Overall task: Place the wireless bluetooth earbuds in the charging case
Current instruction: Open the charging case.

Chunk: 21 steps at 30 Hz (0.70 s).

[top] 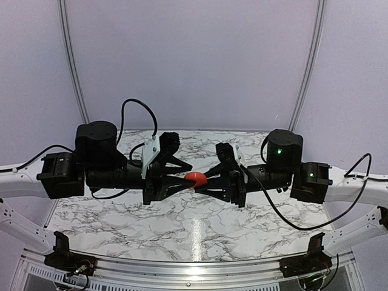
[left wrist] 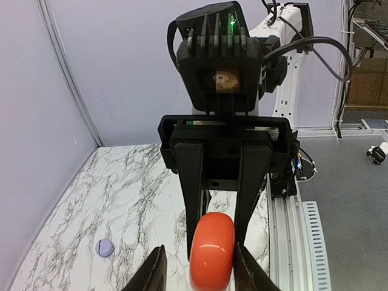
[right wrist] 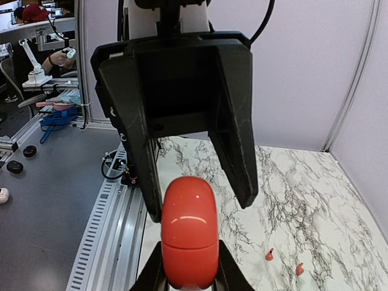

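A round red charging case (top: 195,179) hangs in mid-air over the marble table, between both grippers. Its lid looks closed, with a seam showing in the right wrist view (right wrist: 188,233). My right gripper (right wrist: 189,270) is shut on the case. My left gripper (left wrist: 200,271) is open around the same case (left wrist: 212,248), which is close against one finger, with a gap at the other. Two tiny red earbuds (right wrist: 269,254) (right wrist: 299,268) lie on the table to the right of the case in the right wrist view. They are hidden in the top view.
A small purple round object (left wrist: 104,247) lies on the marble table (top: 182,224). An aluminium rail (top: 194,267) runs along the near edge. Flat white walls enclose the back and sides.
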Motion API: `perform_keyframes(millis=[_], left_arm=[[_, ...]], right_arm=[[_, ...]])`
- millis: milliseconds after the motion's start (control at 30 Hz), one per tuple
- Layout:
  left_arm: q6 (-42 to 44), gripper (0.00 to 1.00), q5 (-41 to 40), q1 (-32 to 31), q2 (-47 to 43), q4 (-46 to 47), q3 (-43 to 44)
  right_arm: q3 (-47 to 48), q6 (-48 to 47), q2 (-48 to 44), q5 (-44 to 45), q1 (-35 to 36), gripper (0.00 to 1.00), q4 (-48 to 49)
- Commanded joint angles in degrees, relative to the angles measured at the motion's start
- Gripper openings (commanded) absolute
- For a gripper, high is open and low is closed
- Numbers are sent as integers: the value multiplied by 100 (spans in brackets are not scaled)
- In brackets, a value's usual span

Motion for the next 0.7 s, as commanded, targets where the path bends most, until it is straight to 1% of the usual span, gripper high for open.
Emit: perform_keyframes(millis=[0, 167, 367, 500, 633, 667], left_arm=[[-126, 39, -258, 88, -176, 142, -24], [-353, 39, -206, 220, -303, 299, -120], [-683, 39, 149, 385, -320, 491, -234], [-853, 39, 226, 445, -307, 534, -308], [-1257, 40, 340, 792, -545, 904, -577], [-1508, 40, 356, 897, -633, 988, -660]], right_arm=[[-50, -139, -124, -150, 32, 0, 48], [-122, -124, -183, -146, 32, 0, 97], [-85, -95, -189, -148, 32, 0, 66], [-202, 9, -202, -155, 23, 0, 276], [-348, 274, -220, -170, -75, 0, 547], [-421, 415, -259, -139, -136, 0, 650]])
